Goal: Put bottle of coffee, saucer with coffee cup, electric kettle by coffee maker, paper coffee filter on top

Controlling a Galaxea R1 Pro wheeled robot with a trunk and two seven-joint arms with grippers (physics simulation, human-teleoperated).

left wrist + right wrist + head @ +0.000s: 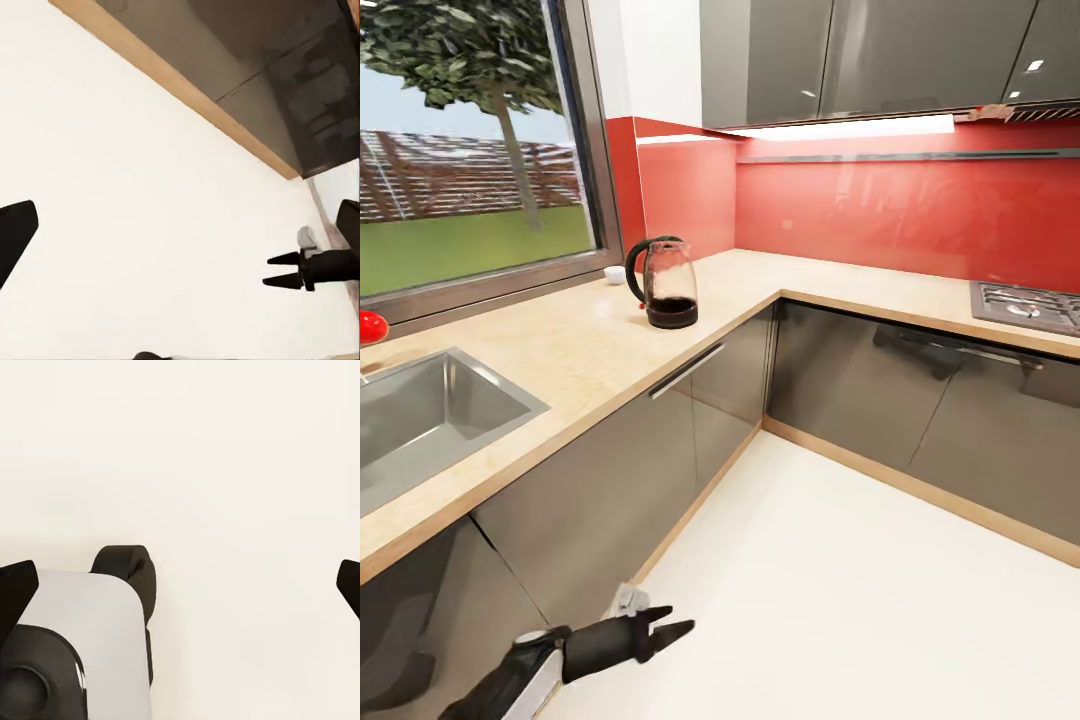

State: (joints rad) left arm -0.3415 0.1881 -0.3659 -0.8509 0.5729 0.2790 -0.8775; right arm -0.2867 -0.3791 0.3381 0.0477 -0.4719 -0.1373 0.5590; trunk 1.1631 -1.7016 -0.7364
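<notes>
- Left gripper (678,622) hangs low over the white floor (840,600), its 2 dark fingers spread a little with nothing between them.
- In the left wrist view the finger edges sit wide apart at the frame sides, bare floor between them.
- That same view catches the right gripper (279,271) out ahead, its 2 pointed fingers (283,259) slightly parted and empty.
- In the right wrist view the 2 dark tips sit far apart, pale floor beyond, with a white and black part of the robot's base (82,645) close under that gripper.
- Electric kettle (663,283) stands upright on the table (580,350), well above and beyond the left gripper, glass body with a dark handle and dark base.
- A small white object (615,274) sits just behind the kettle near the window (460,150); too small to name.
- Steel sink (430,415) is set into the table, up and to the left of the left gripper, and a red round thing (370,327) shows at its far edge.
- Gas hob (1028,305) lies on the far run of the table, well off to the right, under the red backsplash (900,215).
- Grey cabinet fronts (660,450) run just beside the left gripper.
</notes>
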